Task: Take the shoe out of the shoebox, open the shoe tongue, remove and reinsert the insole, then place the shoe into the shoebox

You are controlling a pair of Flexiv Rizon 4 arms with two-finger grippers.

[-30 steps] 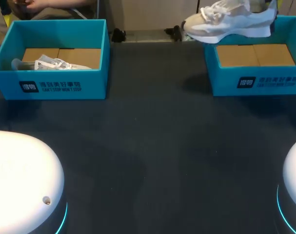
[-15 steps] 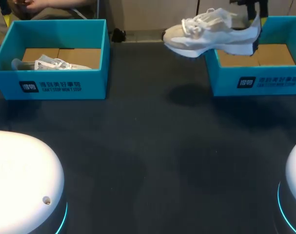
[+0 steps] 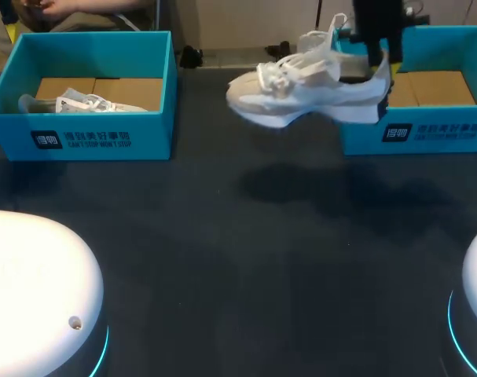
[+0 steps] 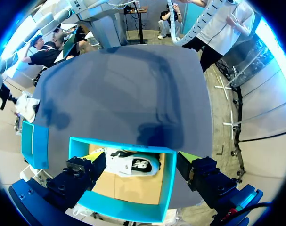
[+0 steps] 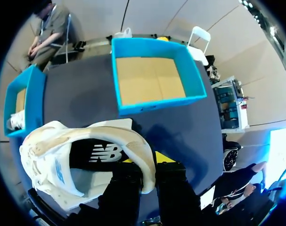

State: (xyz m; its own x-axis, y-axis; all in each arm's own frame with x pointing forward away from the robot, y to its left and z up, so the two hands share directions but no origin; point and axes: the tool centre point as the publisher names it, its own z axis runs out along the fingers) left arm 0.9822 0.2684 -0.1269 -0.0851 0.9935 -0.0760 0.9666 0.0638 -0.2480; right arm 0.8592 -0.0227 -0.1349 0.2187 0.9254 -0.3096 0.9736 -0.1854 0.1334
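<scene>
My right claw is clamped on the cream-white lace-up sneaker. One dark finger sits inside the padded heel collar and the other outside it, and the yellow tips just show at the collar's edge. The sneaker hangs from that grip in the air, sole down and roughly level. Its toe points away from the claw toward my left side, and its laces lie loose on top. Below it is the dark grey table, where its shadow falls.

Ahead of the right claw, past the sneaker's heel, stands the open teal cardboard shoebox with a brown card floor. The sneaker is outside it, and its heel is near the box's front corner.

My left claw is spread wide and grips nothing. Its two dark fingers stand well apart on either side above a second teal cardboard box. Under that claw, between the fingers but not touched by them, a white shoe with a dark lining lies on its side on that box's brown floor.
</scene>
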